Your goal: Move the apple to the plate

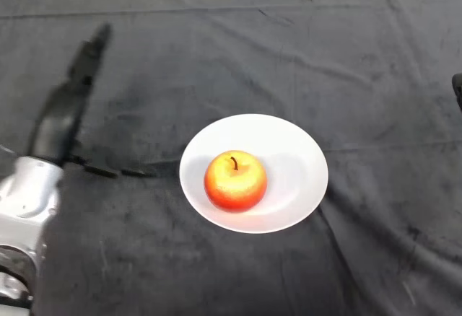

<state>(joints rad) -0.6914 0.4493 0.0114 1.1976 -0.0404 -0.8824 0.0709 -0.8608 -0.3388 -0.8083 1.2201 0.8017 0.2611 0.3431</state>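
Note:
A red and yellow apple (235,180) with a dark stem sits upright on a white round plate (296,159), a little left of the plate's middle. My left hand (72,96) is black and hangs over the cloth at the left, well apart from the plate. Its fingers are straight and stretched away from me, and it holds nothing. The silver-grey forearm (29,200) comes in from the lower left.
The table is covered by a dark wrinkled cloth (289,56). A small dark object (458,89) shows at the right edge.

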